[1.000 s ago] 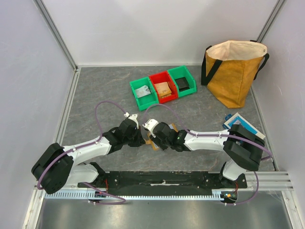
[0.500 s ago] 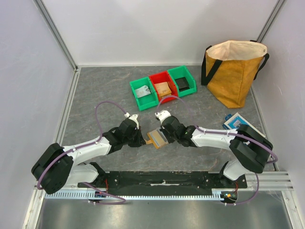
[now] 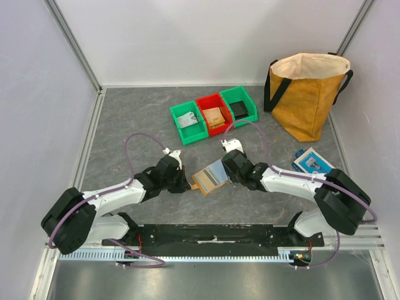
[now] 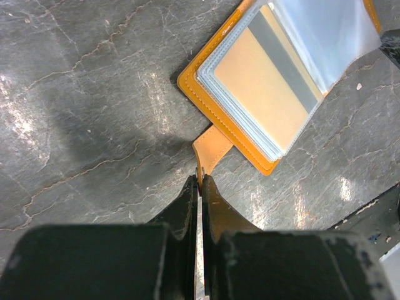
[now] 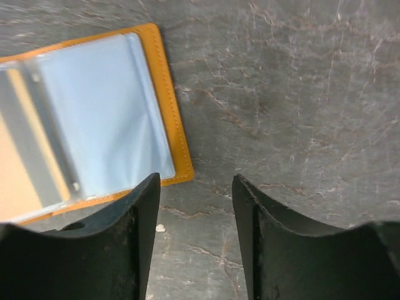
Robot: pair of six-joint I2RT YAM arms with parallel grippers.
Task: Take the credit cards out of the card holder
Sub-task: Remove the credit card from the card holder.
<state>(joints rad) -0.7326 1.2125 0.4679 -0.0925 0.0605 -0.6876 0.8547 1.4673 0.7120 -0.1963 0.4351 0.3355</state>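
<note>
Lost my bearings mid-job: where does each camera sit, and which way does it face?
Top external: above and behind the bases, looking down on the table; both arms show.
Left wrist: on left arm, looking down; shut jaws pinch the card holder's tab.
Right wrist: on right arm, looking down; open jaws beside the holder.
Shared: the card holder.

The small tan-orange leather folding card holder [image 3: 211,175] lies open and flat on the grey marbled tabletop [image 3: 137,119], turned at a slant. Its stack of clear plastic sleeves faces up. A flat credit card [image 4: 265,87], tan with a dark grey stripe, shows through one sleeve, and a pale blue sleeve page curls above it. The holder's short leather tab is pinched in the left gripper [image 4: 200,178] jaws.
</note>
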